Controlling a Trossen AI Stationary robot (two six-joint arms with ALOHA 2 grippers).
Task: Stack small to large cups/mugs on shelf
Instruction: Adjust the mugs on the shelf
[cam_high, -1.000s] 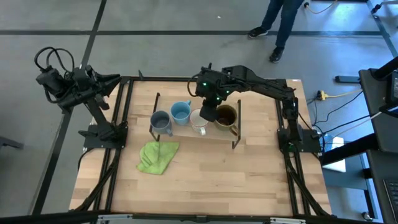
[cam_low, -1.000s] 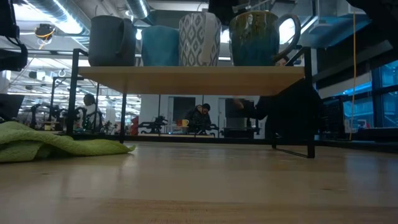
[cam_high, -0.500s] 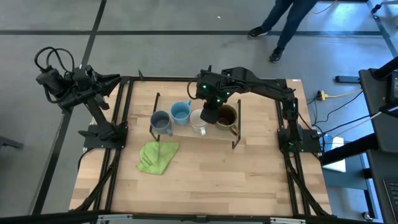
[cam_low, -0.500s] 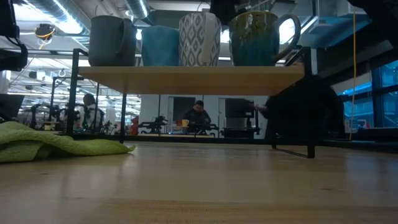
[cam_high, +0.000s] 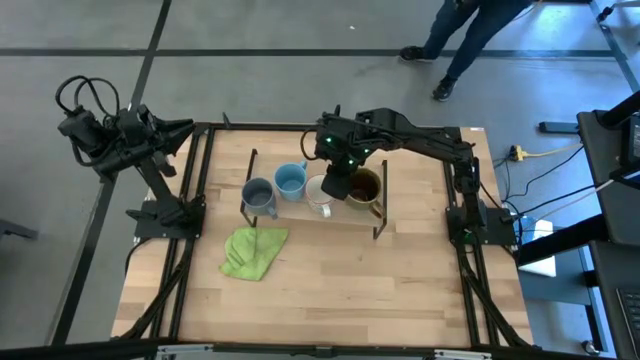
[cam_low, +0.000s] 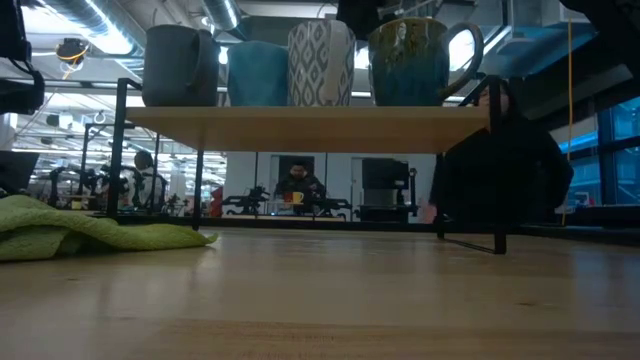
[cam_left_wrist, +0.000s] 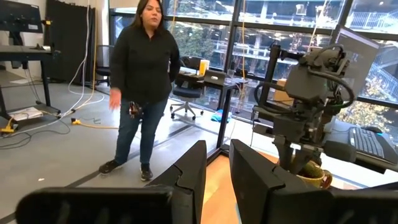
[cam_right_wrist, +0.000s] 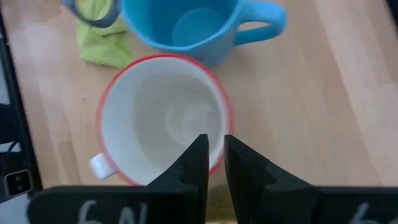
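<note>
Right gripper (cam_high: 335, 186) hangs over the shelf (cam_high: 300, 212) mid-bench between white mug (cam_high: 319, 193) and brown mug (cam_high: 364, 186), fingers nearly together astride the white rim and seemingly grasping nothing; best to rise straight, nudging neither; left gripper (cam_high: 186, 125) waits off the bench's far-left corner, slightly parted.

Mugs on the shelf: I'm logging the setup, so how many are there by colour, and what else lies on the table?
Grey-blue ceramic mug: 1
Light blue ceramic mug: 1
White patterned mug with red rim: 1
Brown glazed mug with dark inside: 1
Crumpled green cloth: 1
Low light-wood shelf with black wire ends: 1
Total: 6
</note>
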